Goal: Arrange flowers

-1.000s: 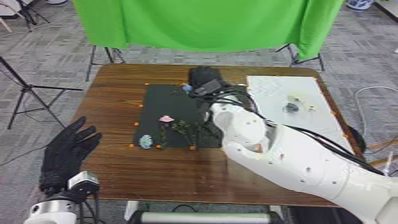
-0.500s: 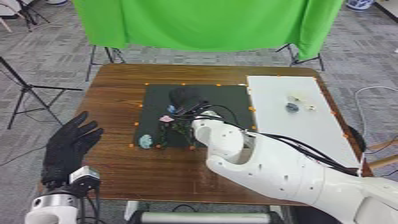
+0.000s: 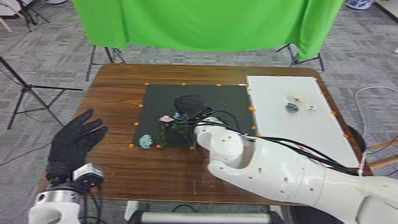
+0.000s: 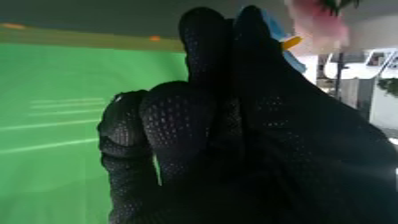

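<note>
Black cloth covers the left hand (image 3: 67,150), which is only slightly spread and holds nothing; I think it is kept off to the side so the other one has room. Next comes the dark mat (image 3: 226,94), where a pale blue flower (image 3: 145,141) lies near the corner, close to the robot. Beside it is a pink flower (image 3: 166,119), and it looks like the bunch is being made here. Then comes the right hand (image 3: 189,104), over the mat, and it seems to pinch a blue flower (image 4: 276,25) by its fingertips, right near the pink one. Maybe it holds it there so the two will sit side by side. Farther right, on the white board (image 3: 282,131), a cream flower (image 3: 299,96) and a grey-blue flower (image 3: 291,107) lie apart from the rest, perhaps waiting their turn. As for which way things point, the pale blue one is a bit long, with its long way running from near to far. The pink one has its head far from the robot, and green stems (image 3: 163,135) run from near it back toward the robot. The blue one's head is by the pink head, but its stem is hidden, so I can't tell its long way.
</note>
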